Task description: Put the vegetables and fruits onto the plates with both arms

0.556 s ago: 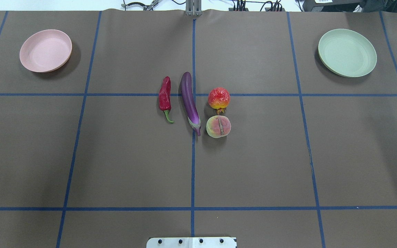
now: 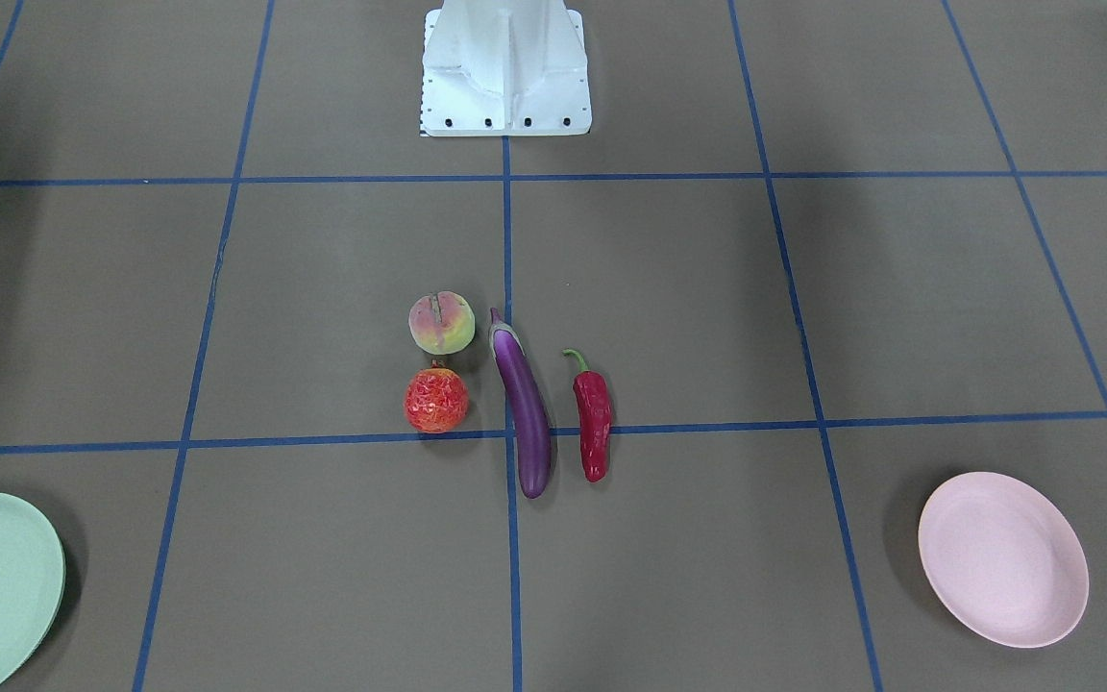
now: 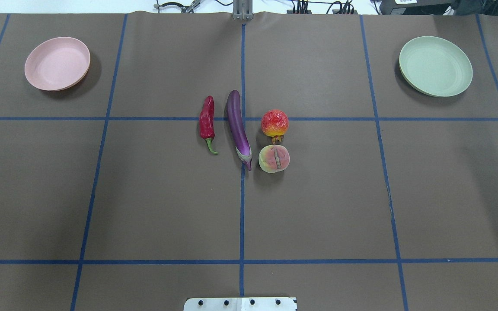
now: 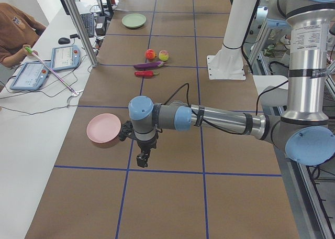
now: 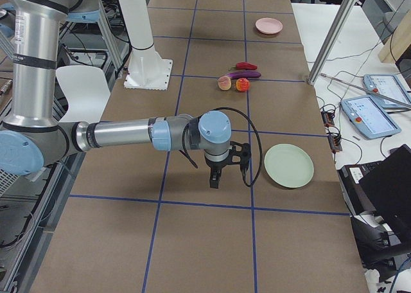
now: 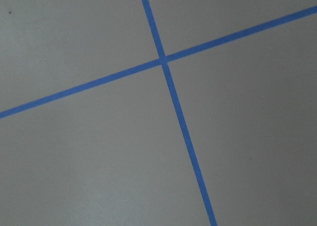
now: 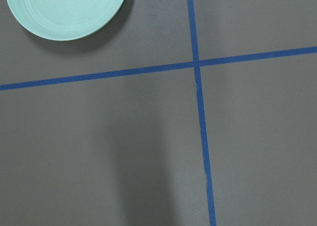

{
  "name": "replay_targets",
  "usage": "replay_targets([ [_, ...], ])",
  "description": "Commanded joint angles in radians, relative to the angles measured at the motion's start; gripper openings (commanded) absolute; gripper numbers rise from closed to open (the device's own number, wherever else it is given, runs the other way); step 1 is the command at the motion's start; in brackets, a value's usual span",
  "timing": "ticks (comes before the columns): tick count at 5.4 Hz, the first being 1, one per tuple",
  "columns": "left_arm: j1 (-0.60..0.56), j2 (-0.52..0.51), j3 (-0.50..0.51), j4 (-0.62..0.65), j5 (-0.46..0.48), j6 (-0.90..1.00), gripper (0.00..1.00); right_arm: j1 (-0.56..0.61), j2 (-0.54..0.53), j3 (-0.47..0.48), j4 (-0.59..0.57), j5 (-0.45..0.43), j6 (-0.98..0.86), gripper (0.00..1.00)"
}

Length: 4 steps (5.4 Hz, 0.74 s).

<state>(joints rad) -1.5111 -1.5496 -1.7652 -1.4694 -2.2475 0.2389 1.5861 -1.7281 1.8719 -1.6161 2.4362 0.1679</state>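
Purple eggplant (image 3: 237,123) between chili pepper (image 3: 207,123) and peach (image 3: 274,159), touching neither

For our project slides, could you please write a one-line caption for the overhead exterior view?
Chili pepper, eggplant, red-orange fruit and peach lie clustered between an empty pink plate and an empty green plate.
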Motion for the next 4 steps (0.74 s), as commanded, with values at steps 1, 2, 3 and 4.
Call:
replay_targets([
  [1, 0.005, -0.084, -0.025, -0.009, -0.010, 0.000, 1.00, -0.001, 0.008, 0.000, -0.001, 0.001, 0.004, 1.00],
  [2, 0.058, -0.092, -0.046, -0.028, -0.011, -0.022, 1.00, -0.002, 0.015, 0.001, -0.001, 0.004, 0.004, 1.00],
  [3, 0.142, -0.111, -0.107, -0.046, -0.011, -0.118, 1.00, -0.002, 0.016, 0.007, -0.001, 0.007, 0.004, 1.00],
  [4, 0.260, -0.157, -0.111, -0.070, -0.001, -0.227, 1.00, -0.002, 0.016, 0.003, -0.002, 0.007, 0.004, 1.00],
])
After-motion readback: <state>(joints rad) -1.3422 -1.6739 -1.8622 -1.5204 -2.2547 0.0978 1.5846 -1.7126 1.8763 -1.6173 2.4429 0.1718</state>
